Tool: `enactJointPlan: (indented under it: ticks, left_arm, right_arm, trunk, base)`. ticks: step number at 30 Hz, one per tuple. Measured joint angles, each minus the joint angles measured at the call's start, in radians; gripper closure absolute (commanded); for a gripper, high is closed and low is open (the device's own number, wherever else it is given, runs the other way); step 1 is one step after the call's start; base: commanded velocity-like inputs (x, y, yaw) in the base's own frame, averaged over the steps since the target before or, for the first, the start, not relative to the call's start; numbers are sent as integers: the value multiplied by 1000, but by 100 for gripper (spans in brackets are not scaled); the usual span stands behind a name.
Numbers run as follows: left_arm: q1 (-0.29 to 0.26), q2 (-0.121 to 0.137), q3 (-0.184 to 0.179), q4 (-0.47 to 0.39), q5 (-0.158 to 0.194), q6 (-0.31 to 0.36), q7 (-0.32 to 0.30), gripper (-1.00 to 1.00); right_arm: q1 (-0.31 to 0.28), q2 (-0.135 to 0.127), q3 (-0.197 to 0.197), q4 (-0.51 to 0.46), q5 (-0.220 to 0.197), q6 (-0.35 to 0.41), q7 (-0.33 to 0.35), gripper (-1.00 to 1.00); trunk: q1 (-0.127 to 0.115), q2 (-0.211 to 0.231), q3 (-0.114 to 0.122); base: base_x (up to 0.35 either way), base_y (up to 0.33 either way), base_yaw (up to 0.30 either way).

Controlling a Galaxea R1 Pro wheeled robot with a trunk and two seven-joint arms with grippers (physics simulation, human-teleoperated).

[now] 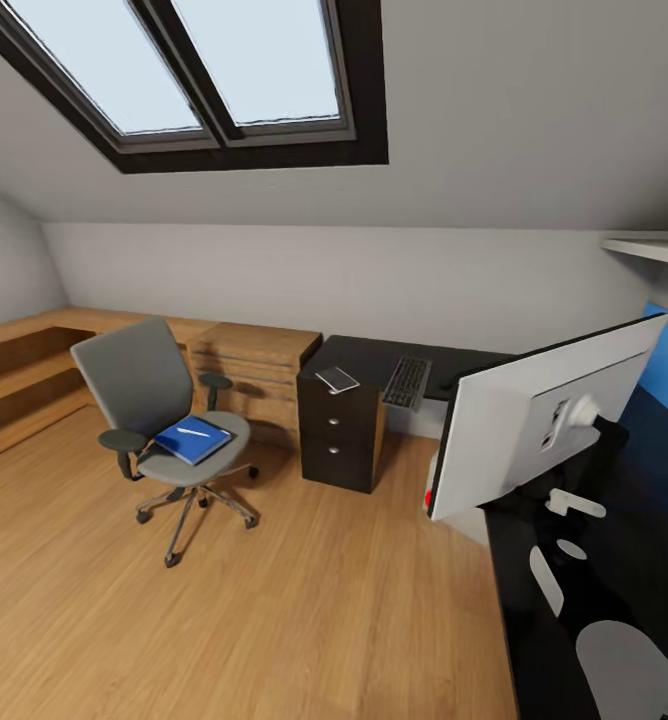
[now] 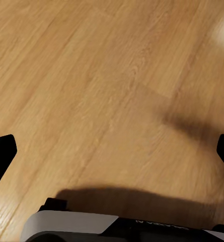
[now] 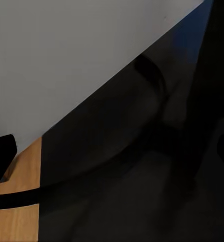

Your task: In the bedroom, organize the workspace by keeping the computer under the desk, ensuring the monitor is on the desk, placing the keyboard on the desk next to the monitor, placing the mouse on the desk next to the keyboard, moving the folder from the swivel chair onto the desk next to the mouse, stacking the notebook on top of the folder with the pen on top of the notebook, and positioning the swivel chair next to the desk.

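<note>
Left tool (image 2: 112, 151) angled down over bare wooden floor (image 2: 91, 75), fingers spread wide apart, right tool (image 3: 112, 151) fingers likewise apart, close over black bench (image 3: 117, 201) beside the monitor (image 1: 534, 420).

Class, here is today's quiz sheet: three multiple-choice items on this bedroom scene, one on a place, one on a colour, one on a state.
1. Where does the notebook lie?
A on the swivel chair seat
B on the keyboard
C on the floor
2. What colour is the top of the desk?
A white
B black
C red
3. How is the left hand?
A shut on a pen
B open, empty
C shut on a mouse
Answers: 1 A, it rests on the grey seat; 2 B, the top is black; 3 B, its fingers stand wide apart with nothing between.
</note>
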State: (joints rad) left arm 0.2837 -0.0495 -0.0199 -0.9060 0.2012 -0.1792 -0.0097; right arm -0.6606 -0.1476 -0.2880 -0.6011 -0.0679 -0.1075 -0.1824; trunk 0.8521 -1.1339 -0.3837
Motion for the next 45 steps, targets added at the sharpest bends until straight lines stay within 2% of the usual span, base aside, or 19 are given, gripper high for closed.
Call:
enactJointPlan:
  ticks: [10, 26, 31, 45]
  left_arm:
    - [0, 0, 0, 0, 0, 0, 0, -100]
    - [0, 0, 0, 1, 2, 0, 0, -100]
    - [0, 1, 0, 0, 2, 0, 0, -100]
    - [0, 2, 1, 0, 2, 0, 0, -100]
  right_arm:
    - [0, -1, -1, 2, 1, 0, 3, -100]
    - [0, 0, 1, 1, 0, -1, 6, -100]
    - [0, 11, 3, -1, 0, -1, 7, -100]
    - [0, 13, 3, -1, 0, -2, 7, -100]
  trunk:
    - [0, 0, 0]
    - [0, 0, 0]
    - [0, 0, 0]
    - [0, 0, 0]
  base:
    - [-2, -24, 13]
    - [-128, -288, 0]
    - [-31, -69, 0]
    - [-2, -136, 0]
